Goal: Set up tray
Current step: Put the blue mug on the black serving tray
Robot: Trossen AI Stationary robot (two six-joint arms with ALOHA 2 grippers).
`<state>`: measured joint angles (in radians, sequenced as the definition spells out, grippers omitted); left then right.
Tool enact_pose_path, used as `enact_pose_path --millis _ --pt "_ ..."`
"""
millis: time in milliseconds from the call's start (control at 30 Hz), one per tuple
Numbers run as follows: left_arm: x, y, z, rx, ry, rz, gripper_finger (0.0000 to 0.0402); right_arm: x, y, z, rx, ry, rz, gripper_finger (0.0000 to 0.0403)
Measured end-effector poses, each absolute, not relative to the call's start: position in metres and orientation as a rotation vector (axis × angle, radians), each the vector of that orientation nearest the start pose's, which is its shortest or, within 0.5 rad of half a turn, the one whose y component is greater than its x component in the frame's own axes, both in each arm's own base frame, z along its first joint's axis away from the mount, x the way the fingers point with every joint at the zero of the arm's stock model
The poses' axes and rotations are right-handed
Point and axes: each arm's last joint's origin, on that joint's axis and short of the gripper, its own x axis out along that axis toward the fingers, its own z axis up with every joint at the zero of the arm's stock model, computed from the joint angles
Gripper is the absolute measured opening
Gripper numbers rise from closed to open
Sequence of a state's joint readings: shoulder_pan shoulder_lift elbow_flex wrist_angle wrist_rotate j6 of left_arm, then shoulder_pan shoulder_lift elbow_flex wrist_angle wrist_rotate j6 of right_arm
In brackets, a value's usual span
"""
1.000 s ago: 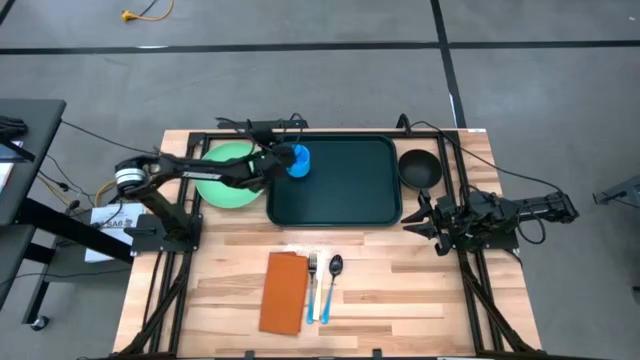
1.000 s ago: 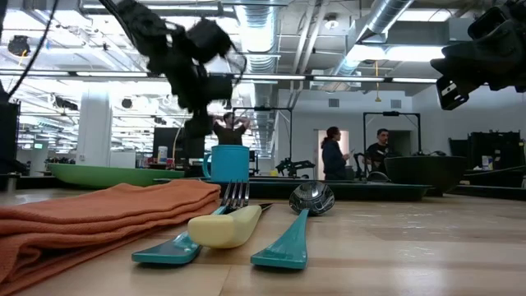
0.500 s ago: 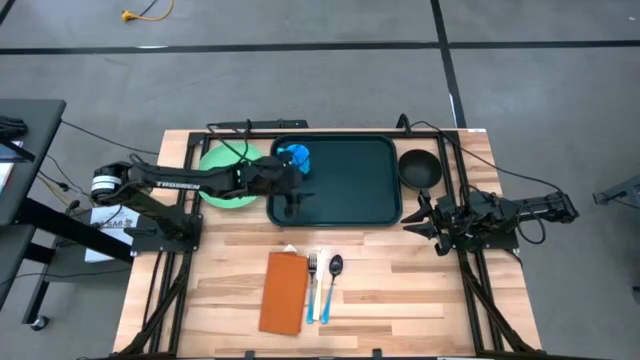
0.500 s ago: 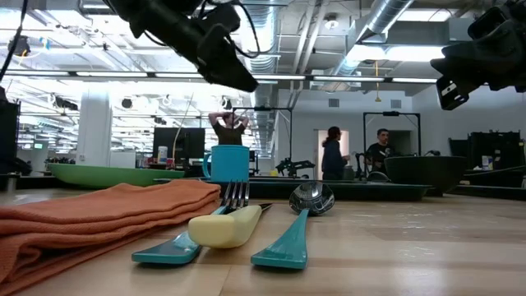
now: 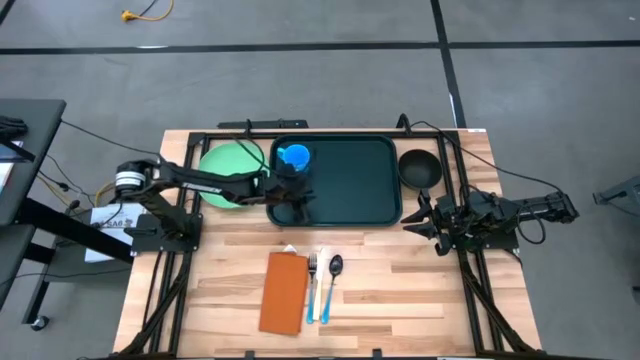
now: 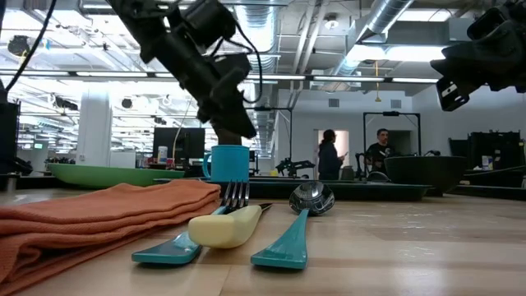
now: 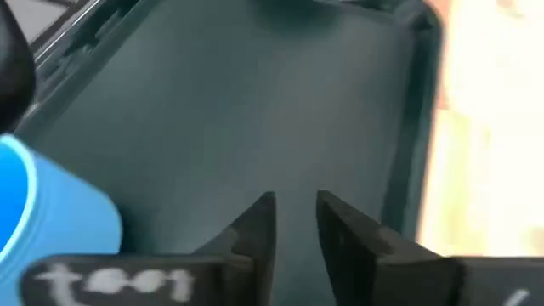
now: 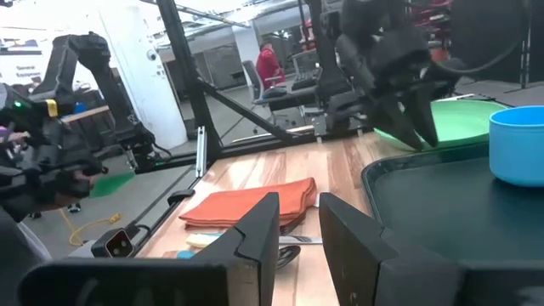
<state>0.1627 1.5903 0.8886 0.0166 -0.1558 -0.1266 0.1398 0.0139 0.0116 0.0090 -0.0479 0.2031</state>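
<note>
I have the tray [image 5: 345, 180] lying flat at the far middle of the table [image 5: 400, 280], with the blue cup [image 5: 293, 157] standing in its far left corner. My left gripper [image 5: 296, 198] hangs over the tray's near left part, fingers [image 7: 255, 229] drawn close with a narrow gap, grasping nothing. My right gripper [image 5: 420, 215] waits off the tray's near right corner, fingers nearly together and empty.

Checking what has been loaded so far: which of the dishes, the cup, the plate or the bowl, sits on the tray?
The blue cup, in the tray's far left corner. The green plate and dark bowl rest on the table beside it.
</note>
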Motion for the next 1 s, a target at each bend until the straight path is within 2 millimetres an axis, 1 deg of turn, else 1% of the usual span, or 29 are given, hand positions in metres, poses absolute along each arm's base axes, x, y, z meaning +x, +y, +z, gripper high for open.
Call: enact_pose_path --millis 200,467,633,1000 --pt "0.316 0.079 0.188 -0.152 0.694 0.419 0.0032 0.097 0.015 0.167 0.203 0.013 0.188 0.0082" --pt "0.312 0.098 0.189 -0.152 0.681 0.482 0.0009 0.097 0.015 0.167 0.202 0.013 0.188 0.0082" --pt "0.311 0.100 0.189 -0.150 0.685 0.485 0.0001 0.097 0.015 0.167 0.203 0.013 0.188 0.0082" --pt "0.310 0.098 0.188 -0.123 0.712 0.469 0.0000 0.097 0.015 0.167 0.202 0.014 0.188 0.0082"
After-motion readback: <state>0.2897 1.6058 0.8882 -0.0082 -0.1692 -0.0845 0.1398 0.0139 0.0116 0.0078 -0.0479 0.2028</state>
